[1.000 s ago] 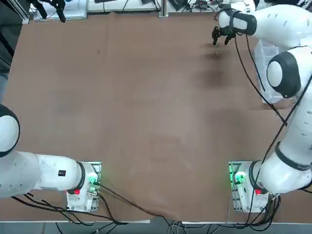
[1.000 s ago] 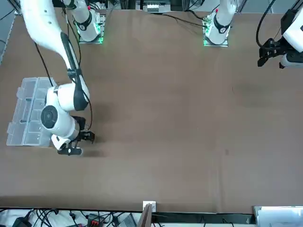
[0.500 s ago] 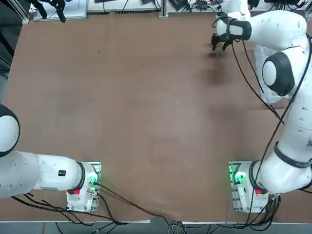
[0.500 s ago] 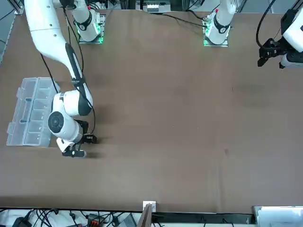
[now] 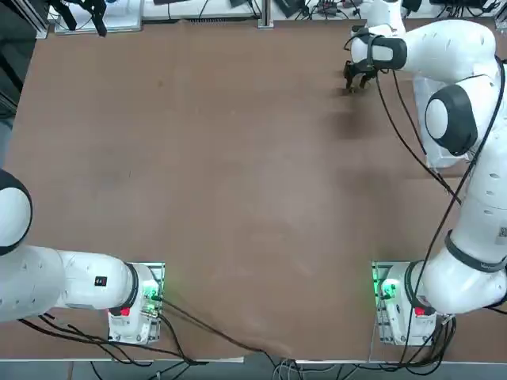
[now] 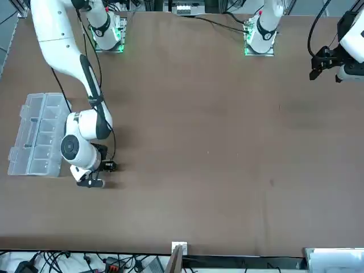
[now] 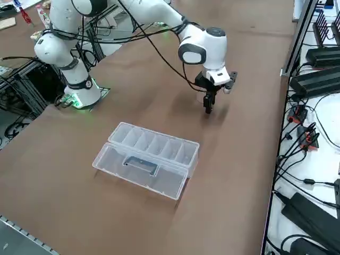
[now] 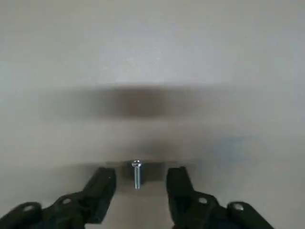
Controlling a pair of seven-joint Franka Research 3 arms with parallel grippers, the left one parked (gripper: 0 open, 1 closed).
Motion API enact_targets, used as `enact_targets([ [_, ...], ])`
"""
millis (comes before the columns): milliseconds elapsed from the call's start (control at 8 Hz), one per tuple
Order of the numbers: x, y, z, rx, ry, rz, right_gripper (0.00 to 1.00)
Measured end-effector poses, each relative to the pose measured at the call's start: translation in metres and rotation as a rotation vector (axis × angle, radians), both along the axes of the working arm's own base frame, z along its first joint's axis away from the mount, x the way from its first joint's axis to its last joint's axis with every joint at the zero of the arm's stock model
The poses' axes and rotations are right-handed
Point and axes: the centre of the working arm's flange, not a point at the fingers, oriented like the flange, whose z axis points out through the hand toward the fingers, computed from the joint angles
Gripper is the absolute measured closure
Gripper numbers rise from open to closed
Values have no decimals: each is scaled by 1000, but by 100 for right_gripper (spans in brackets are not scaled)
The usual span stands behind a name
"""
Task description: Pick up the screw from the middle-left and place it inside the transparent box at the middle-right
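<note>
A: Start with the top view. Where is the right hand [image 5: 356,77]?
B: In the upper right of the frame, low over the brown worktop [image 5: 238,198], near its far edge. The white arm curves down the right side of the picture to its base at the lower right. The transparent box [image 5: 432,119] shows only in part at the right edge, mostly behind the arm. I cannot pick out the screw here.

A: And the front view?
B: The right hand [image 6: 98,174] sits in the lower left of the frame, down at the worktop [image 6: 216,131]. The transparent box [image 6: 35,136] lies just left of the arm's wrist, at the left edge, its row of small compartments running up and down the picture. The hand and the box are apart.

A: What does the right side view add?
B: The right hand [image 7: 209,104] points straight down in the upper middle of the frame, its tips at the worktop [image 7: 79,175]. The transparent box [image 7: 146,159] lies in the centre, lid swung open and flat beside the compartment row. The hand is beyond it, not touching.

A: And the wrist view?
B: That one settles it. The screw [image 8: 137,173] lies on the pale surface at the lower centre, head away from the camera, between the two black fingers [image 8: 101,187]. The fingers of the right hand [image 8: 139,183] stand apart, one on each side of the screw, with a gap showing on both sides. So the screw is on the worktop, not in the box.
</note>
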Motion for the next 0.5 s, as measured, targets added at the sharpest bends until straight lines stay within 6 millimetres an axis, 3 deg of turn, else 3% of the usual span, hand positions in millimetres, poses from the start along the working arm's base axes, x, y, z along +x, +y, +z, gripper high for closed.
enact_targets([
  [500, 3, -7, -11, 2, -26, -8, 39],
])
